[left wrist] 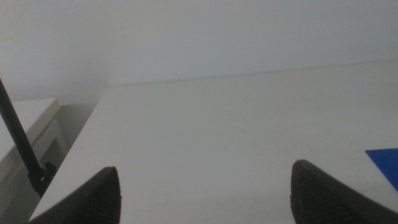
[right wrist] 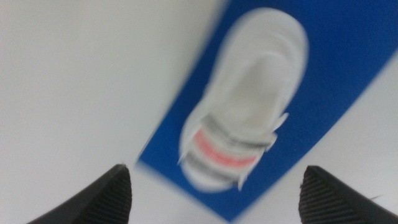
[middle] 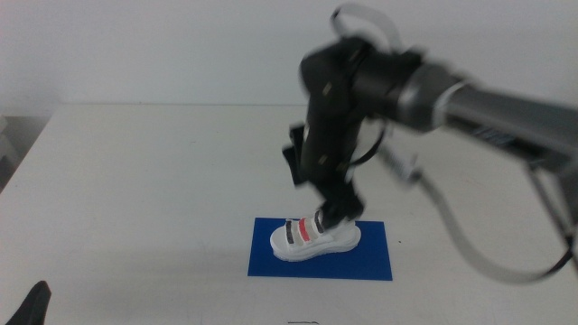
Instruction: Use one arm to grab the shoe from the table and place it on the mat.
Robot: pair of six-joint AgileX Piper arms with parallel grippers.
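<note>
The white sandal (middle: 314,239) with black and red straps lies on the dark-blue mat (middle: 372,260), toe toward the left. The right arm (middle: 433,95) reaches in from the right, and its gripper (middle: 337,213) hangs just above the shoe's heel end. In the right wrist view the gripper (right wrist: 216,177) is open, its jaws wide apart, with the blurred shoe (right wrist: 249,99) on the mat (right wrist: 354,50) below and untouched. The left gripper (middle: 36,305) waits at the bottom left edge, open and empty (left wrist: 205,183).
The white table (middle: 153,181) extends left and behind the mat. A corner of the mat (left wrist: 387,163) shows in the left wrist view. A grey cable (middle: 479,257) loops down from the right arm at the right.
</note>
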